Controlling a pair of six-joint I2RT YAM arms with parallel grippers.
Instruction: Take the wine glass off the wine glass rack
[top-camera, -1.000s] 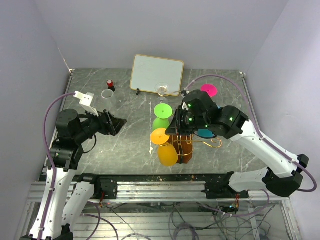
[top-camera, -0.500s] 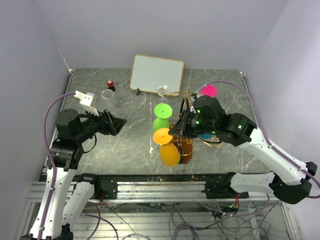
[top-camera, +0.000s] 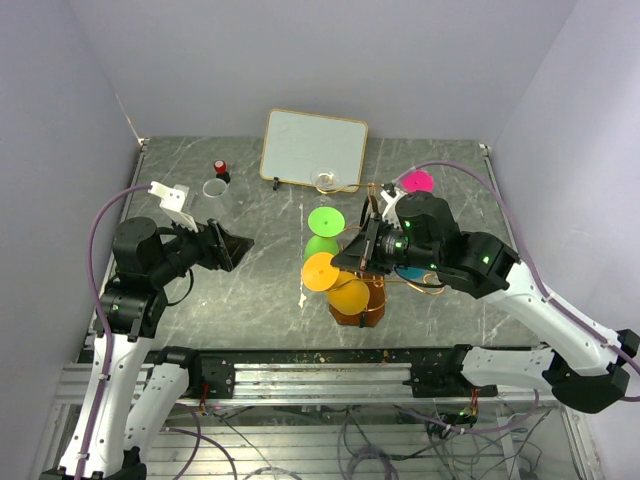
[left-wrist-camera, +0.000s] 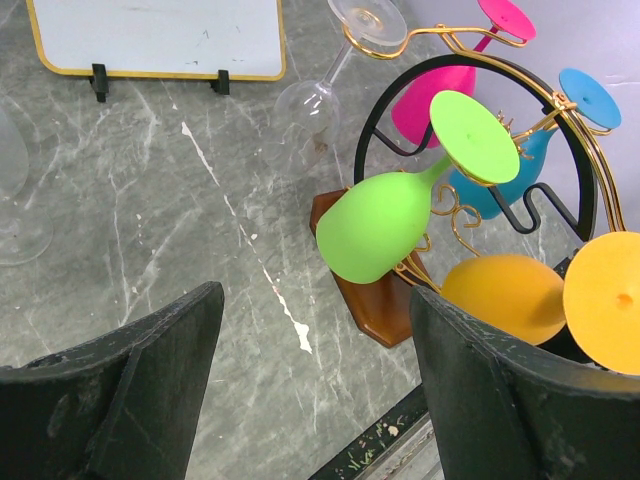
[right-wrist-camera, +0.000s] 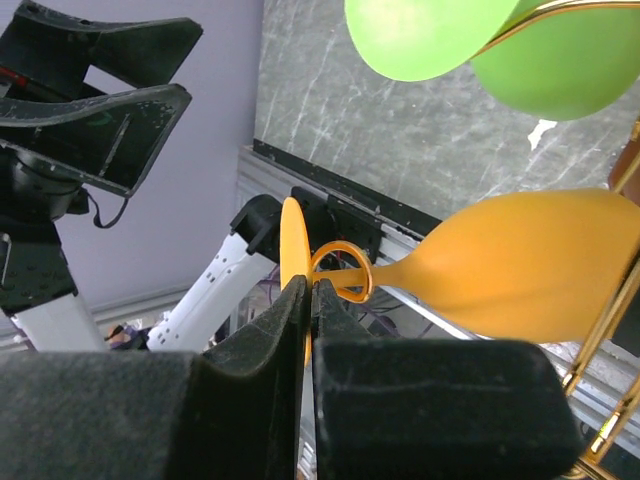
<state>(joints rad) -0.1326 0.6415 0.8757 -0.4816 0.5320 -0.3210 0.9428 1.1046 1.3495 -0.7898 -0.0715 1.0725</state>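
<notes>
The wine glass rack (top-camera: 372, 303) has a brown wooden base (left-wrist-camera: 365, 308) and gold wire arms. Green (left-wrist-camera: 385, 225), pink (left-wrist-camera: 430, 95) and blue (left-wrist-camera: 490, 170) glasses hang on it. An orange wine glass (top-camera: 348, 295) hangs upside down, tilted, at the rack's front, its stem through a gold wire scroll (right-wrist-camera: 340, 270). My right gripper (top-camera: 345, 262) is shut on the thin foot disc (right-wrist-camera: 292, 250) of the orange glass (right-wrist-camera: 530, 265); it also shows in the right wrist view (right-wrist-camera: 312, 290). My left gripper (top-camera: 235, 245) is open and empty, off to the left of the rack; it also shows in the left wrist view (left-wrist-camera: 315, 390).
A white framed board (top-camera: 313, 148) stands at the back, with a clear glass (top-camera: 325, 180) in front of it. A small clear cup (top-camera: 214, 187) and a red-topped object (top-camera: 220, 168) sit at the back left. Walls close in the table on three sides.
My right arm has risen a little and turned with the orange glass. The glass's bowl has moved right and up, closer over the rack's base. The left arm has not moved.
</notes>
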